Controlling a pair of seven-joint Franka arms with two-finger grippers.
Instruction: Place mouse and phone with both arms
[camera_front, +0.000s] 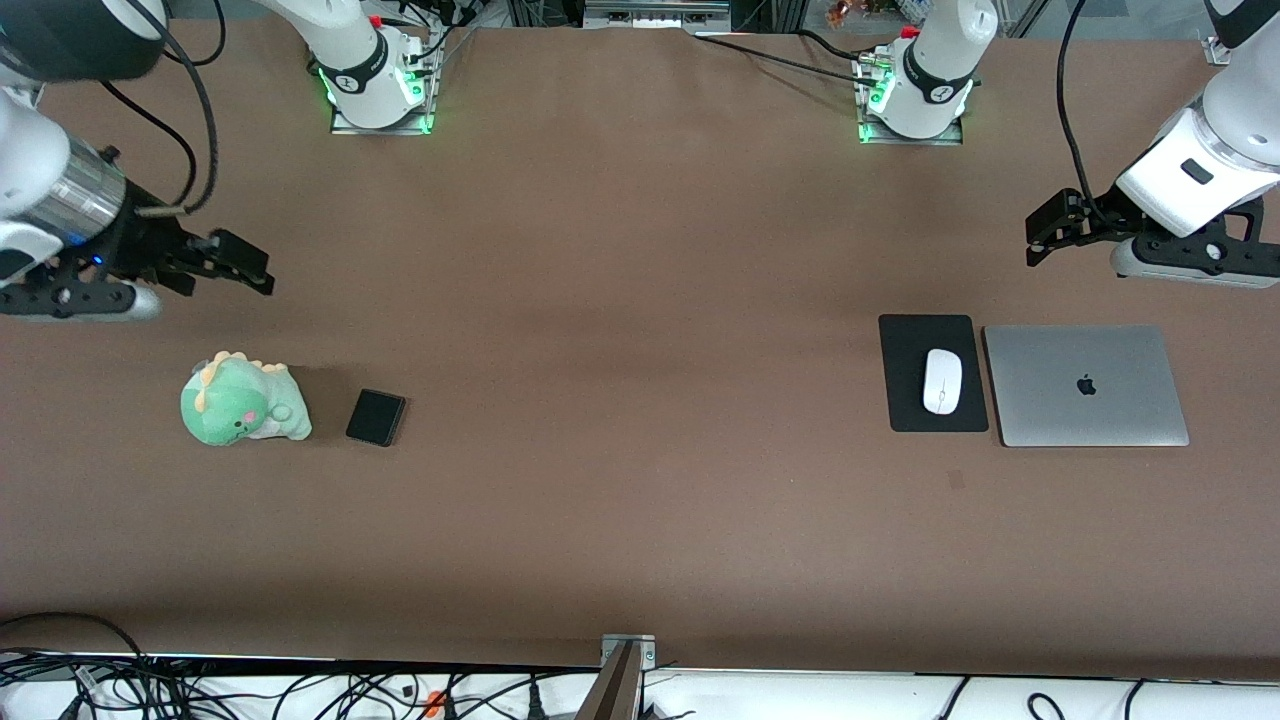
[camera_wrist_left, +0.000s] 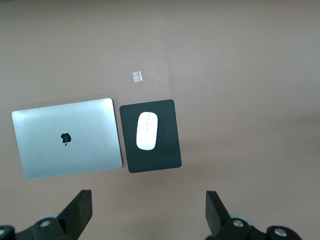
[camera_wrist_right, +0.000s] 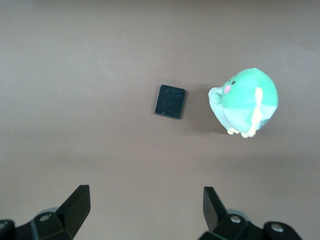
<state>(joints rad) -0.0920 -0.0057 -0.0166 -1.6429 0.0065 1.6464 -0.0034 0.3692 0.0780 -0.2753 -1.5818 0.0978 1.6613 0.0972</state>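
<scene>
2 glossy white jointed arms (camera_front: 1215, 150) with black joints, trailing black cables (camera_front: 1066, 90), green-lit bases (camera_front: 380, 85), and matte black 2-finger grippers (camera_front: 1040, 240).

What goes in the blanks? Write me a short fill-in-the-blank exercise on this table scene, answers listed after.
1. The mouse lies on a black ____.
2. Beside the mat, toward the left arm's end of the table, lies a closed silver ____.
3. The phone lies on the table beside a green plush ____.
4. Both the left gripper and the right gripper are ____, holding nothing.

Answers: mat; laptop; dinosaur; open
</scene>
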